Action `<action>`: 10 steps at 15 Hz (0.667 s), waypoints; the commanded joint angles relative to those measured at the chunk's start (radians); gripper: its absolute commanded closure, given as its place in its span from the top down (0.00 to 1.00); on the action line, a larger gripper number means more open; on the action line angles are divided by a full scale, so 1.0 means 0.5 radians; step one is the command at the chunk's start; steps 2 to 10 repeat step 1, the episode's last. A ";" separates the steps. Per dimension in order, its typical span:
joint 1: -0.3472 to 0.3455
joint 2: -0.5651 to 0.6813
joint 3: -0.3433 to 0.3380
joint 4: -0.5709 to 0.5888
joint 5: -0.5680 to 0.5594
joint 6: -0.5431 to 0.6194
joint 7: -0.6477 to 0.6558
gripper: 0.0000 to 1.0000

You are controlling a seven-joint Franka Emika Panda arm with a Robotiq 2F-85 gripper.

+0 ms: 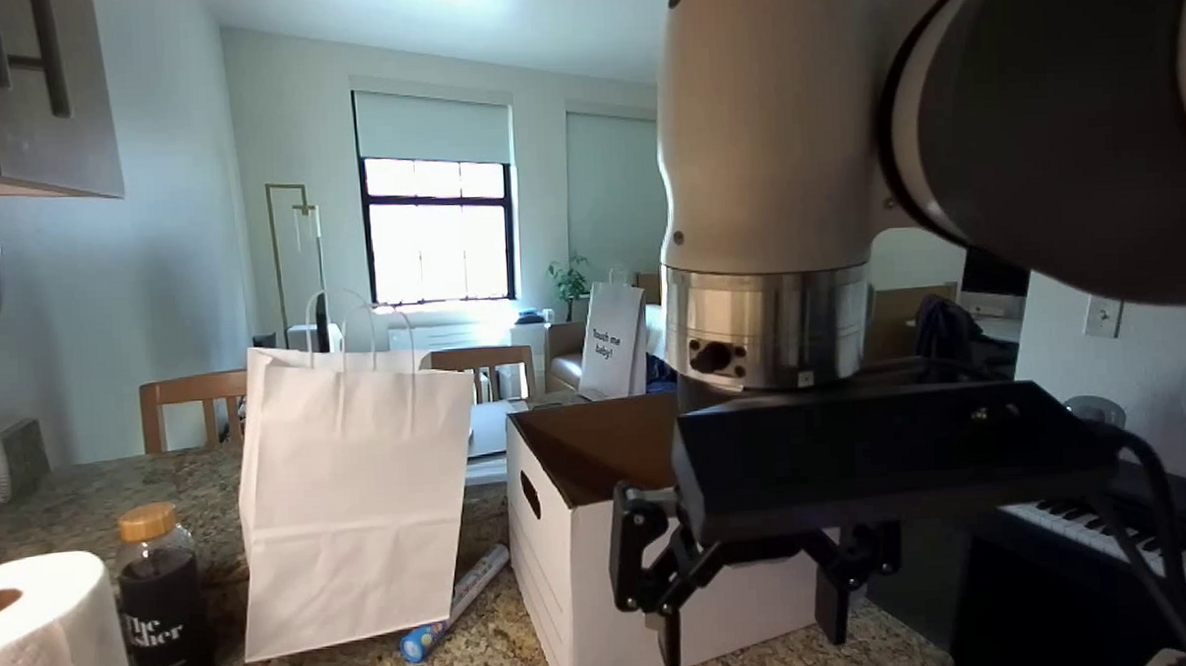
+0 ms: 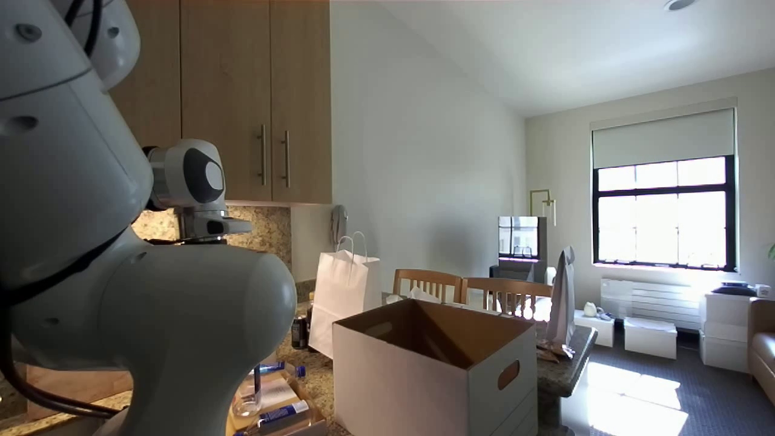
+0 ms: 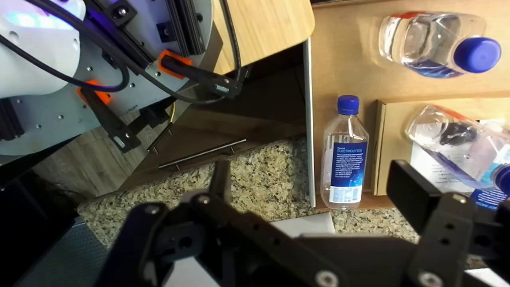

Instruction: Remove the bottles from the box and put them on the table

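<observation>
- Hanging fingers-down with its jaws spread wide and nothing in their grasp, the gripper (image 1: 751, 626) shows in front of the white box (image 1: 569, 584) in an exterior view.
- Below the gripper in the wrist view, a clear bottle (image 3: 345, 159) with a blue cap and label lies on its side in a shallow cardboard tray (image 3: 338, 75), its base at the rim.
- A second bottle (image 3: 434, 44) is near it in the tray; whether it stands or lies cannot be told.
- A third bottle (image 3: 450, 143) lies over a smaller cardboard piece (image 3: 396, 119), its cap at the edge of the view.
- The tray sits on the table (image 2: 319, 375) just beside the box, whose brown inside shows at the top in both exterior views.
- A white tube (image 1: 474, 585) with a blue end lies between the box and a paper bag (image 1: 360, 503).
- Past the bag stand a dark jar (image 1: 166, 632) with a wooden lid and a paper towel roll (image 1: 66, 646).
</observation>
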 commanded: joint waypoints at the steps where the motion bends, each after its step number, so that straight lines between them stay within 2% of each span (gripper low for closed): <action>1: -0.038 -0.014 0.037 0.004 0.030 -0.013 -0.026 1.00; 10: -0.038 -0.014 0.037 0.004 0.030 -0.013 -0.026 1.00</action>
